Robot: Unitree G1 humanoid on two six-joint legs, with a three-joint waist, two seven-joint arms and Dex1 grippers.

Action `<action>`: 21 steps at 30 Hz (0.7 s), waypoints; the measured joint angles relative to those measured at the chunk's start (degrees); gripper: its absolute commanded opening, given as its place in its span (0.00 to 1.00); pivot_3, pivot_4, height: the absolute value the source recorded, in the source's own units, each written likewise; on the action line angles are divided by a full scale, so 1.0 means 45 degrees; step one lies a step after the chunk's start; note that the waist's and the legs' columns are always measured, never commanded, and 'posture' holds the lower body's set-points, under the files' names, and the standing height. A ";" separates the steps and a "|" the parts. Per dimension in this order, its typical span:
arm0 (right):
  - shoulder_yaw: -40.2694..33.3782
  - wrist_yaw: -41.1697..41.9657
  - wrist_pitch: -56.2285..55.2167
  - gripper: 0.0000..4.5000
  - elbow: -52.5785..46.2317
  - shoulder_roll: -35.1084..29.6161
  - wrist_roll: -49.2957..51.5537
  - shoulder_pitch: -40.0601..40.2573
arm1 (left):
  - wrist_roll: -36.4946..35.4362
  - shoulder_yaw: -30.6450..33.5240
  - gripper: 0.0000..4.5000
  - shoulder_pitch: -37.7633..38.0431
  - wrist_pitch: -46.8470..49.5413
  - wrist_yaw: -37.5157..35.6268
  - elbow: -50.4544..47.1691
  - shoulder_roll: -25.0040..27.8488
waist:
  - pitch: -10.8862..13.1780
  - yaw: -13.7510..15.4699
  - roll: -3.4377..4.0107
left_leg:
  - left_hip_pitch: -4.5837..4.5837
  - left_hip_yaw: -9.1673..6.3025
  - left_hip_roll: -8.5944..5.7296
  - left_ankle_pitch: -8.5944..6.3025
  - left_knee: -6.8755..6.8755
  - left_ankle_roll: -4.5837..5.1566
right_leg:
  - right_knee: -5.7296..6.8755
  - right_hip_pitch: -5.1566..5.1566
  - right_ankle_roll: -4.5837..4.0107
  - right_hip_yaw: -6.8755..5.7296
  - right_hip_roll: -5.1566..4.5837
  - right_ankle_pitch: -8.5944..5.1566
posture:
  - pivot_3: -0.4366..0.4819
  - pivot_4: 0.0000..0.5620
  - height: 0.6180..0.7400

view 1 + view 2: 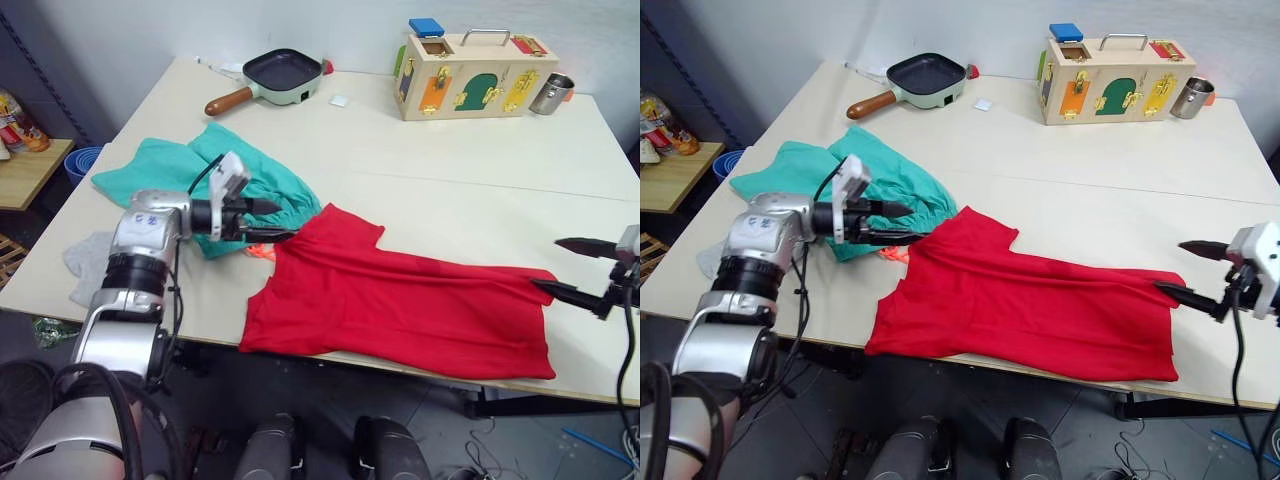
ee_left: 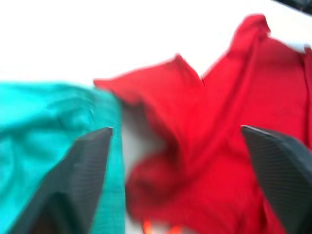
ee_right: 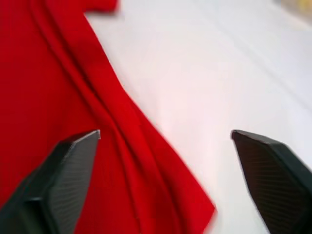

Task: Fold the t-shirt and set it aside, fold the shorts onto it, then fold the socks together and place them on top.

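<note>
T-shirt (image 1: 400,300) lies spread on the table (image 1: 480,190), long axis running left to right, near the front edge. Shorts (image 1: 200,175) sit crumpled just beside its left end, with a bit of orange drawstring (image 1: 262,252) showing between them. A grey sock (image 1: 90,262) lies at the table's left front corner.

Left gripper (image 1: 268,222) is wide open, hovering where the shorts meet the shirt's left end. Right gripper (image 1: 562,266) is also wide open, with its lower finger at the shirt's right edge. Neither holds cloth.

Likely step: grab both ends of the shirt for the first fold. To do it well:
- left side must pinch red cloth only, staying off the teal shorts and drawstring
- right side should take the edge itself, not a single loose wrinkle
- lift both ends evenly so the fold lands straight

Containers: frying pan (image 1: 275,78) looks empty. Wooden latch box (image 1: 470,75) has its front doors shut and its blue top hatch open, but its contents are hidden. I can't see inside the metal cup (image 1: 551,94).
</note>
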 measured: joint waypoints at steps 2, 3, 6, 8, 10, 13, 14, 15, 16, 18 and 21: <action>-0.0007 -0.0175 0.0341 1.00 -0.0604 0.0175 0.0394 0.0089 | 0.0239 -0.0090 0.99 -0.0329 -0.0003 0.0519 0.0984 -0.0427 | 0.0001 0.0020 -0.0002 | 0.0000 -0.0001 0.0001 0.0000 -0.0004 0.0000 | 0.0001 -0.0005 0.0000 -0.0002 0.0005 0.0000 | 0.48 0.27 1.00; -0.0008 -0.0217 0.0498 1.00 -0.0851 0.0183 0.0493 0.0110 | 0.0255 -0.0102 0.99 -0.0412 0.0058 0.0645 0.1277 -0.0581 | 0.0002 0.0034 -0.0003 | -0.0001 -0.0002 0.0003 0.0000 -0.0004 0.0000 | 0.0001 -0.0008 0.0000 -0.0002 0.0006 0.0000 | 0.48 0.27 1.00; 0.0022 -0.0551 0.1065 1.00 -0.1816 0.0317 0.0813 0.0255 | 0.0358 -0.0142 0.99 -0.0931 0.0196 0.0985 0.2377 -0.1167 | 0.0009 0.0061 -0.0017 | -0.0003 -0.0002 0.0005 0.0000 -0.0002 0.0000 | 0.0003 -0.0008 0.0000 -0.0003 0.0008 0.0000 | 0.48 0.27 1.00; 0.0133 -0.0827 0.1338 1.00 -0.2404 0.0579 0.0946 0.0318 | 0.0509 -0.0227 0.99 -0.1283 0.0170 0.1245 0.2935 -0.1571 | 0.0011 0.0072 -0.0021 | -0.0003 -0.0002 0.0005 0.0000 -0.0001 0.0000 | 0.0002 -0.0007 0.0000 -0.0002 0.0006 0.0000 | 0.48 0.27 1.00; 0.0190 -0.1033 0.1550 1.00 -0.2765 0.0757 0.0996 0.0453 | 0.0520 -0.0211 0.99 -0.1543 0.0161 0.1324 0.3297 -0.1919 | 0.0011 0.0077 -0.0022 | -0.0004 -0.0002 0.0005 0.0000 -0.0002 0.0000 | 0.0001 -0.0008 0.0000 -0.0003 0.0006 0.0000 | 0.48 0.27 1.00; 0.0192 -0.1242 0.1712 1.00 -0.2830 0.0761 0.0999 0.0513 | 0.0517 -0.0111 0.95 -0.1858 0.0111 0.1332 0.3740 -0.2219 | 0.0012 0.0077 -0.0023 | -0.0006 -0.0001 0.0004 0.0000 -0.0002 0.0000 | -0.0001 -0.0010 0.0000 -0.0003 0.0005 0.0000 | 0.48 0.27 1.00; 0.0188 -0.1281 0.1779 1.00 -0.2880 0.0761 0.0999 0.0568 | 0.0528 -0.0106 0.91 -0.1985 0.0107 0.1357 0.3958 -0.2295 | 0.0012 0.0085 -0.0023 | -0.0006 -0.0003 0.0004 0.0000 -0.0002 0.0000 | -0.0001 -0.0010 0.0000 -0.0005 0.0005 0.0000 | 0.48 0.27 1.00; 0.0188 -0.1322 0.1816 1.00 -0.2977 0.0769 0.1000 0.0655 | 0.0577 -0.0112 0.86 -0.2135 0.0111 0.1437 0.4196 -0.2382 | 0.0012 0.0093 -0.0023 | -0.0006 -0.0002 0.0004 0.0000 -0.0002 0.0000 | 0.0000 -0.0010 0.0000 -0.0005 0.0006 0.0000 | 0.48 0.27 1.00; 0.0188 -0.1366 0.1844 1.00 -0.3065 0.0783 0.1001 0.0718 | 0.0647 -0.0117 0.80 -0.2228 0.0146 0.1532 0.4341 -0.2451 | 0.0012 0.0091 -0.0023 | -0.0006 -0.0002 0.0004 0.0000 -0.0001 0.0000 | 0.0000 -0.0010 0.0000 -0.0004 0.0005 0.0000 | 0.48 0.27 1.00; 0.0188 -0.1458 0.1888 1.00 -0.3293 0.0814 0.1082 0.0788 | 0.0825 -0.0131 0.66 -0.2360 0.0192 0.1863 0.4720 -0.2540 | 0.0012 0.0086 -0.0024 | -0.0006 0.0001 0.0003 0.0000 -0.0002 0.0001 | -0.0001 -0.0010 0.0000 -0.0003 0.0006 0.0000 | 0.48 0.27 1.00; 0.0187 -0.1594 0.2076 1.00 -0.3511 0.0814 0.1242 0.0916 | 0.0935 -0.0123 0.47 -0.2368 0.0191 0.2121 0.5201 -0.2602 | 0.0014 0.0074 -0.0026 | -0.0006 -0.0001 0.0005 0.0000 -0.0003 0.0000 | 0.0002 -0.0013 0.0000 -0.0004 0.0008 0.0000 | 0.48 0.27 1.00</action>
